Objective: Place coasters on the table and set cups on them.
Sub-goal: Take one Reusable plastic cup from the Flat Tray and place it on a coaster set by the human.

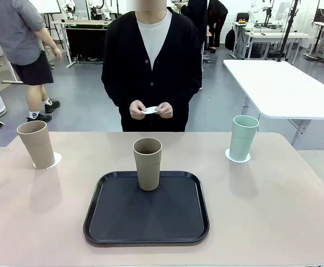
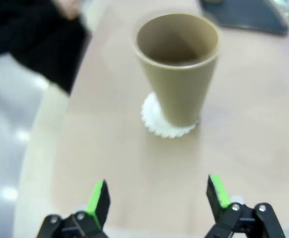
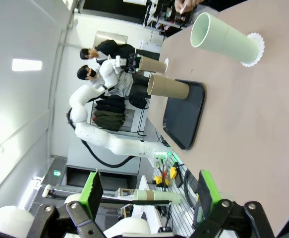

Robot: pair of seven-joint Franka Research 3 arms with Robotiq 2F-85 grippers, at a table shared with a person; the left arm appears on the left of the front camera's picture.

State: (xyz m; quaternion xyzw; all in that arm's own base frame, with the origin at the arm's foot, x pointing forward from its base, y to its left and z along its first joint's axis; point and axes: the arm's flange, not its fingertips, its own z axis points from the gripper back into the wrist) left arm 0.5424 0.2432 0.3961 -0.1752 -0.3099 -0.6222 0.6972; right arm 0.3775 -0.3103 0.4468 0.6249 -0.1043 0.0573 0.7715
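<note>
We see the tray (image 2: 248, 17) blurred and cut off at the top edge. The brown cup (image 2: 178, 69) hides part of its coaster (image 2: 154, 120).

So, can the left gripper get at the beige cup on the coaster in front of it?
Probably yes: the open left gripper faces that cup, and bare table lies between them, with nothing in the way.

The black tray (image 1: 145, 222) blocks the near middle of the table (image 1: 273, 211), with a beige cup (image 1: 147, 164) upright at the tray's far rim. A second beige cup (image 1: 36, 143) obstructs the far left corner, and a mint cup (image 1: 243, 137) the far right. Both side edges and near corners lie open.
</note>
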